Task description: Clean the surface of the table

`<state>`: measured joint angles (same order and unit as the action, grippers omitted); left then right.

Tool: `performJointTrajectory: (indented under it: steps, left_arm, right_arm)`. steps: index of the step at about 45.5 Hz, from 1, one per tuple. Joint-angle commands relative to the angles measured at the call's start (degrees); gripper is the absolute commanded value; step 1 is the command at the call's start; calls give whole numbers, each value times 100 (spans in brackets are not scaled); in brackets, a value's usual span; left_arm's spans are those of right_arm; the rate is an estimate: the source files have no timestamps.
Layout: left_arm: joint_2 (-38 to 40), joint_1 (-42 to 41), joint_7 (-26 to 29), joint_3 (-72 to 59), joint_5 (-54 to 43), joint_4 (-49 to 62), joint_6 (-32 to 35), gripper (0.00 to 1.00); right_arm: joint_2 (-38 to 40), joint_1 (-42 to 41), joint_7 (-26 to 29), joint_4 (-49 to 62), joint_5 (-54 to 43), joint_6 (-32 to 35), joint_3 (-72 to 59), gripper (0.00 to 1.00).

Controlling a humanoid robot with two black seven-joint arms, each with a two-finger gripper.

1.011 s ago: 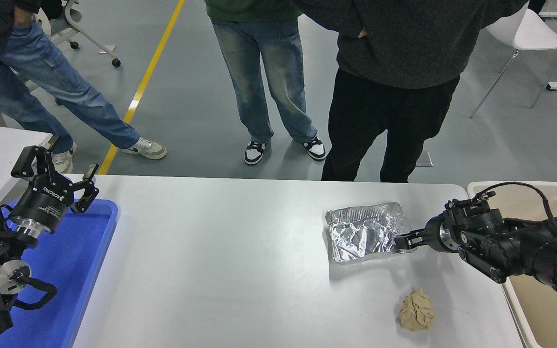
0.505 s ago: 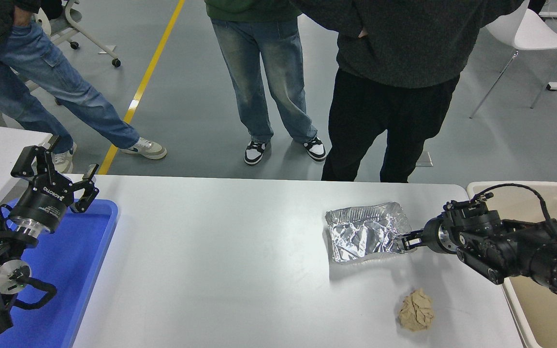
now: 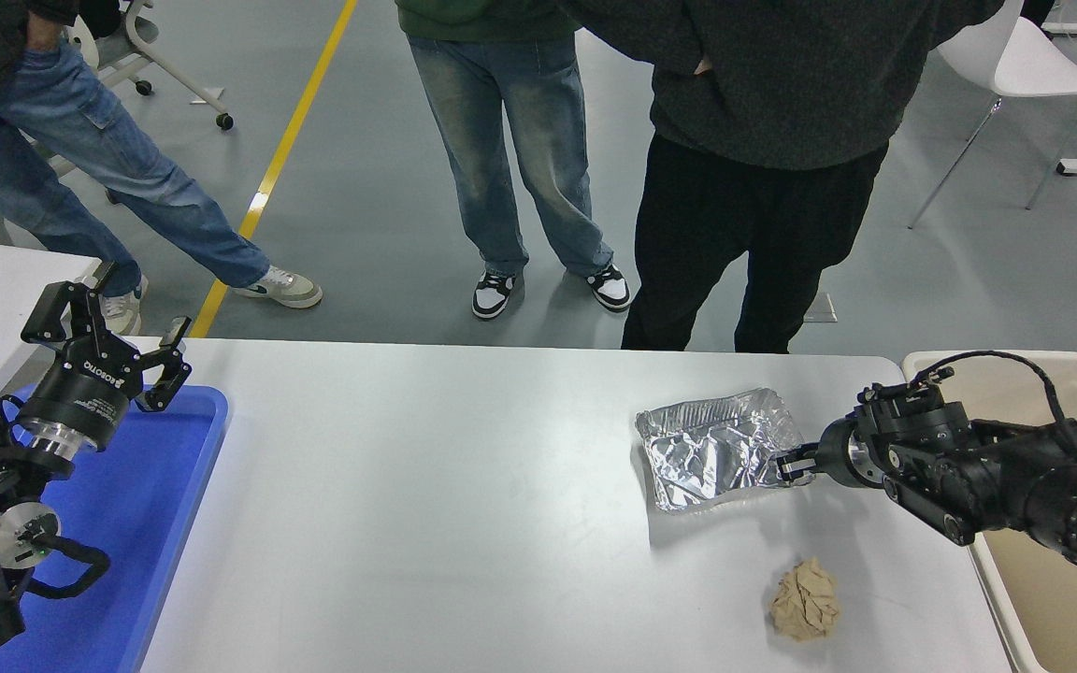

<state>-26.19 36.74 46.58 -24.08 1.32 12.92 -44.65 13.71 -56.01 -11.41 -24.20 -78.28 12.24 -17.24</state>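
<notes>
The white table surface [image 3: 426,505] fills the lower picture. A crumpled sheet of silver foil [image 3: 711,449] is on its right part. My right gripper [image 3: 784,465] comes in from the right and is shut on the foil's right edge, with the sheet tilted slightly up off the tabletop. A crumpled ball of brown paper [image 3: 805,601] rests nearer the front edge, below the gripper. My left gripper [image 3: 113,322] is parked at the left above the blue tray, open and holding nothing.
A blue plastic tray [image 3: 179,486] lies at the table's left end. A beige bin [image 3: 1053,579] stands past the right end, partly behind my right arm. Three people stand at the far side. A white chair is at the top right.
My right gripper has closed on the foil's right edge and drawn it a little to the right and up. The paper ball and left arm have stayed put.
</notes>
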Motion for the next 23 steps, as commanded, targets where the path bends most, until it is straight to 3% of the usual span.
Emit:
performJointTrajectory:
  steps: [1, 16, 23]
  left_arm:
    - [0, 0, 0, 0, 0, 0, 0, 100]
    - [0, 0, 0, 0, 0, 0, 0, 100]
    - [0, 0, 0, 0, 0, 0, 0, 100]
  right_arm:
    - [35, -42, -2, 11, 76, 305, 89, 0]
    - [254, -147, -46, -76, 559, 464, 89, 0]
    - [798, -428, -55, -655, 893, 622, 98, 0]
